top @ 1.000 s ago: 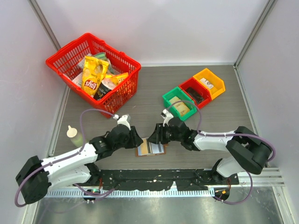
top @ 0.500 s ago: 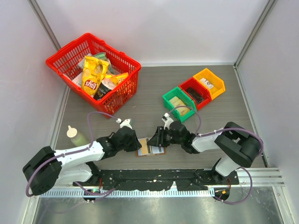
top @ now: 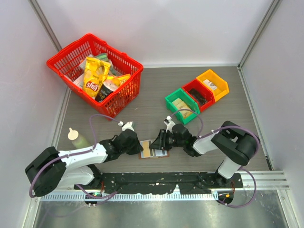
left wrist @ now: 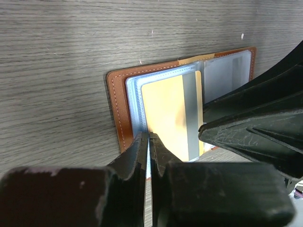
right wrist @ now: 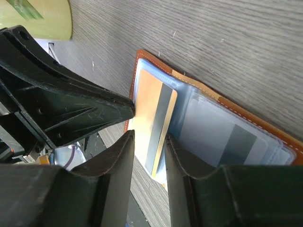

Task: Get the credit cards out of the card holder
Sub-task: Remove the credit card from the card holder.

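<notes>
The brown leather card holder lies open on the table between my two grippers. In the left wrist view its brown rim frames pale blue sleeves. A yellowish credit card with a grey stripe sticks partly out of a sleeve. My left gripper is pinched on the thin sleeve edge beside the card. My right gripper is open, with its jaws standing on either side of the card's free end. Another card shows dimly through the far sleeve.
A red basket with yellow snack bags stands at the back left. Green, red and orange bins stand at the back right. A green bottle stands just behind the left arm. A black rail runs along the near edge.
Both grippers have come down and closed in on the card holder from either side. The right arm's elbow has swung left. The holder has stayed in place.
</notes>
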